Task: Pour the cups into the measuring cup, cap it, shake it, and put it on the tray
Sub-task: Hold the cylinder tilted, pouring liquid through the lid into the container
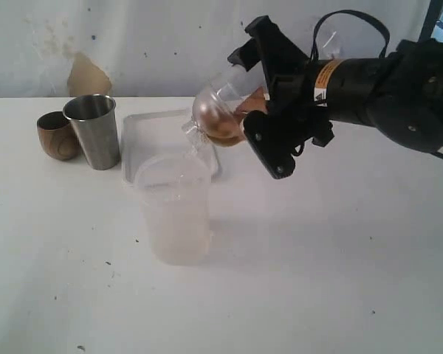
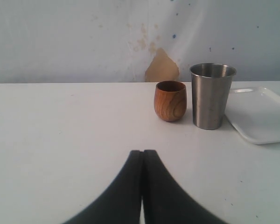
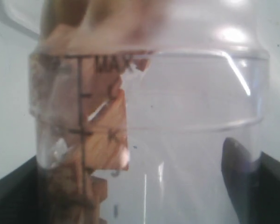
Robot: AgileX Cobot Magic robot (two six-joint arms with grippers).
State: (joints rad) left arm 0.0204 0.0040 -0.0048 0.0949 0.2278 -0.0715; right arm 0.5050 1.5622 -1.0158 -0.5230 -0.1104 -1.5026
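- Spreading under everything, the white table (image 1: pixel 317 280) bears the tray (image 1: pixel 151 129), which lies just behind a frosted tumbler (image 1: pixel 176 214).
- The right gripper (image 1: pixel 269 99) clamps the measuring cup (image 1: pixel 218 110), tipped above the frosted tumbler, with brown pieces (image 1: pixel 225 131) inside.
- The steel tumbler (image 1: pixel 94 133) and wooden cup (image 1: pixel 57 136) stand upright beside the tray.
- The left gripper (image 2: pixel 143 156) hangs low over the table, jaws pressed together and empty.

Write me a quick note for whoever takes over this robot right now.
Left gripper: shut, empty, low over the table, facing the cups.
Right gripper: clamped on the measuring cup, tipped over the frosted tumbler.
Steel tumbler and wooden cup: upright beside the tray.
Under way: brown pieces are still in the measuring cup, so pouring isn't finished. Capped or shaken: cannot tell.
Left: finish pouring, set it on the tray.
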